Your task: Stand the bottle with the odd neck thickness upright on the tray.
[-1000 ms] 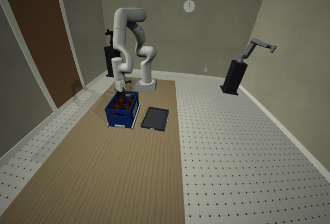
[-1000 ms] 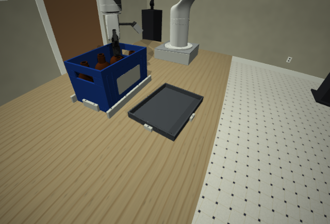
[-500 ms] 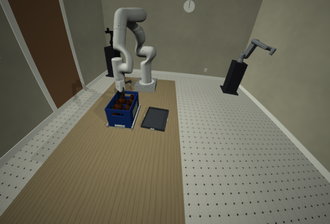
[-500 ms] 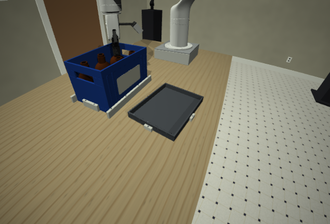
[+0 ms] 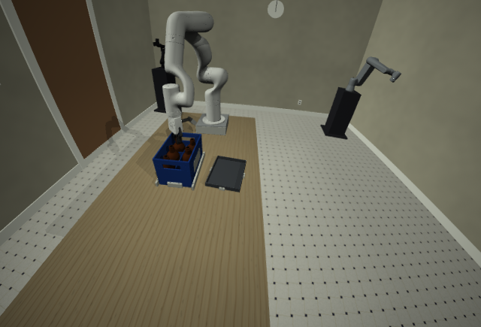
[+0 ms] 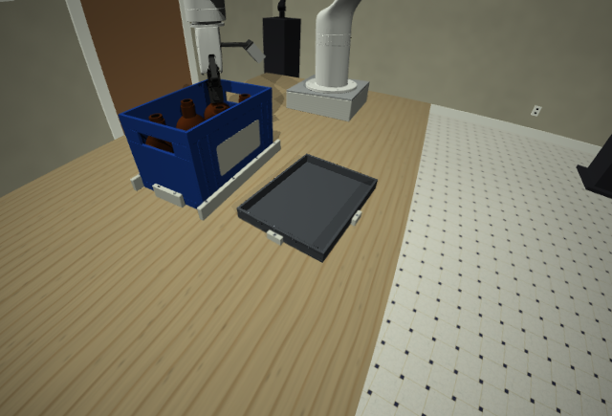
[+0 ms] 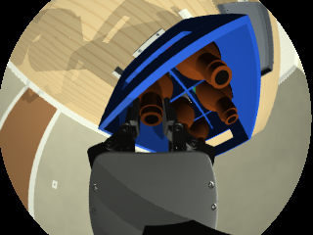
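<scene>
A blue crate (image 6: 197, 142) stands on the wooden floor strip and holds several brown bottles (image 6: 188, 115) upright. It also shows in the top view (image 5: 178, 158) and in the wrist view (image 7: 190, 85). My gripper (image 6: 213, 89) reaches down into the crate's rear part and is shut on the neck of one brown bottle (image 6: 215, 109). In the wrist view the fingers clasp that bottle's neck (image 7: 152, 109), with the other bottles (image 7: 215, 88) beyond it. The dark grey tray (image 6: 307, 204) lies flat and empty to the right of the crate.
White stop blocks (image 6: 167, 194) and a rail hold the crate at its base. My arm's base (image 6: 327, 98) stands behind the crate and tray. Black pedestals with other arms (image 5: 341, 111) stand near the walls. A door (image 5: 58, 59) is on the left.
</scene>
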You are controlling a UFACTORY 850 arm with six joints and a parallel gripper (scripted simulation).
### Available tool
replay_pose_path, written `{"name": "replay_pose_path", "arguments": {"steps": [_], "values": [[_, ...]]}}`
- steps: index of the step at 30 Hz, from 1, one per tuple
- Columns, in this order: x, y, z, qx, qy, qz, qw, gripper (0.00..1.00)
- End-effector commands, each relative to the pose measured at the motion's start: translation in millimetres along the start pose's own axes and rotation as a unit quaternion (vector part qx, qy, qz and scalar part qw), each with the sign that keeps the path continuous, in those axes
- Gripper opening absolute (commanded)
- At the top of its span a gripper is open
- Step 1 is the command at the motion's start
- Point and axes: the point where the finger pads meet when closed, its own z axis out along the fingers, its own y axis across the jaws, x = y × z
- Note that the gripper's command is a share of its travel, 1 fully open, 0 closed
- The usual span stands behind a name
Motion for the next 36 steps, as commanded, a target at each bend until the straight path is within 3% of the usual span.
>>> {"name": "replay_pose_path", "arguments": {"steps": [1, 21, 22, 36], "values": [[-0.7, 0.4, -0.6, 0.000, -0.001, 0.000, 1.000, 0.00], [-0.7, 0.4, -0.6, 0.000, -0.001, 0.000, 1.000, 0.00], [-0.7, 0.4, -0.6, 0.000, -0.001, 0.000, 1.000, 0.65], [-0.7, 0.4, -0.6, 0.000, -0.001, 0.000, 1.000, 0.65]]}}
